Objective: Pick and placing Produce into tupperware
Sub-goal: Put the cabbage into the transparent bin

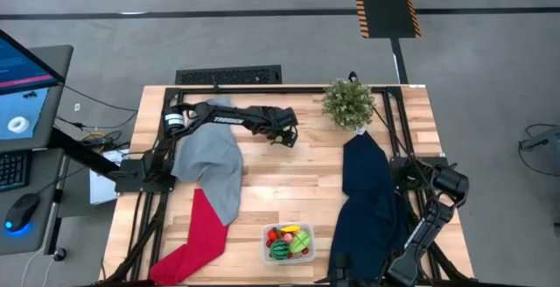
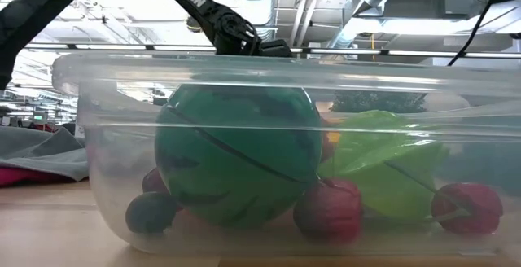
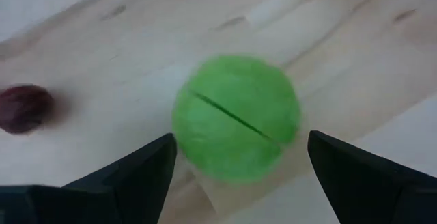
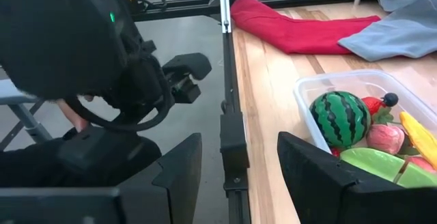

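A round light green toy fruit with a cut line across it lies on the wooden table, far of centre. My left gripper hangs above it, open and pointing steeply down, one finger on either side, neither touching it. In the high view that gripper hides the fruit. A small dark red piece of produce lies on the table beside it. The clear tupperware stands near the front edge and holds a striped melon ball plus red, yellow, pink and green pieces. My right gripper waits open at the front edge, right of the tupperware.
A grey cloth and a red cloth lie on the table's left half. A navy cloth lies on its right half. A potted plant stands at the far edge. Bare wood shows between my left gripper and the tupperware.
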